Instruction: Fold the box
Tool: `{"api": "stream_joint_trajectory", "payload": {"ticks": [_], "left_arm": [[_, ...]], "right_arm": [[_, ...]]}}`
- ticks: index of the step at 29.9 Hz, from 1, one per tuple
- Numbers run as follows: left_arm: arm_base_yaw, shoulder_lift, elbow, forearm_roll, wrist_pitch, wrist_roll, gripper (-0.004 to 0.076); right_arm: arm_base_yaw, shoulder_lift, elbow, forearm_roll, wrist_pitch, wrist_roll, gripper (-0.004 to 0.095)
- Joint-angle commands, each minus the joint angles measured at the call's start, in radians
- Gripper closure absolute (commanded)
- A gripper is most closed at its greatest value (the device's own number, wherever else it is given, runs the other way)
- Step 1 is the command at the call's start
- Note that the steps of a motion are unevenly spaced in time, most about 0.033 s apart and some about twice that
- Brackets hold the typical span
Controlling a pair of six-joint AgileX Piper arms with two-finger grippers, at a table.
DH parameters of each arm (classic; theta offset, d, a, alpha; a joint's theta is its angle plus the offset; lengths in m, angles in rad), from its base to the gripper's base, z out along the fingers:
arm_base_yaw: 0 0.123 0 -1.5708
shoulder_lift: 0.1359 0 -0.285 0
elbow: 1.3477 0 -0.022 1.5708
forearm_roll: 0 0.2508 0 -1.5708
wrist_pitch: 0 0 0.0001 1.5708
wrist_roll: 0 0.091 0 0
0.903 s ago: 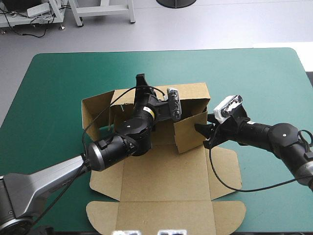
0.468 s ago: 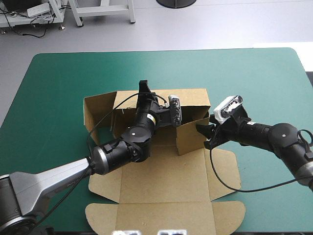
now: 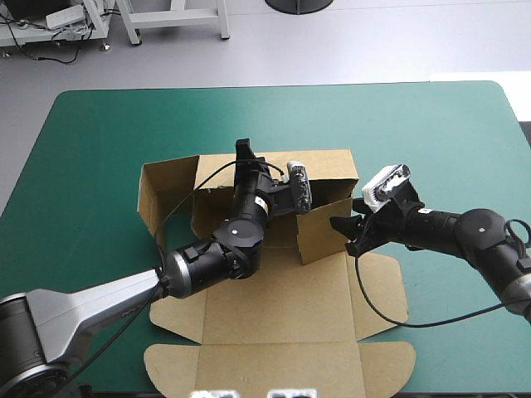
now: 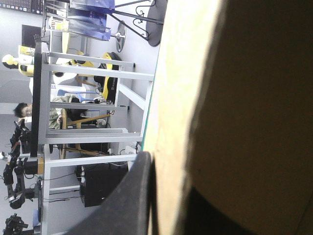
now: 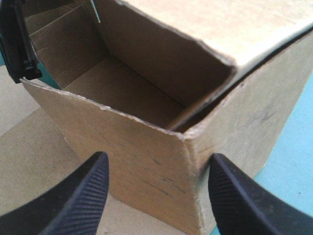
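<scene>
Pinching the back wall [image 3: 328,166] of the brown box [image 3: 274,307] at the middle of the bench [image 3: 431,133], the left gripper [image 3: 244,157] has brought it lower, while the right gripper [image 3: 342,225], spread wide, hovers at the side wall [image 3: 323,232], tucking not yet done

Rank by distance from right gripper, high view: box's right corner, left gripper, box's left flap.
1. Box's right corner, just ahead of the right gripper.
2. Left gripper, on the back wall.
3. Box's left flap, far left side.

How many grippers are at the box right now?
2. The left gripper grips the far wall of the box; the right gripper, open, straddles a raised corner on its right side.
</scene>
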Motion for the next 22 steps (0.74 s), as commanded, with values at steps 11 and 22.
{"api": "stream_joint_trajectory", "payload": {"ticks": [11, 22], "left_arm": [[-0.022, -0.017, -0.027, 0.000, -0.032, -0.094, 0.0729], [-0.082, -0.017, -0.055, -0.033, -0.028, -0.067, 0.0729]], "right_arm": [[0.001, -0.024, -0.022, 0.121, -0.097, -0.006, 0.0347], [0.065, 0.018, -0.022, 0.143, -0.162, 0.010, 0.0351]]}}
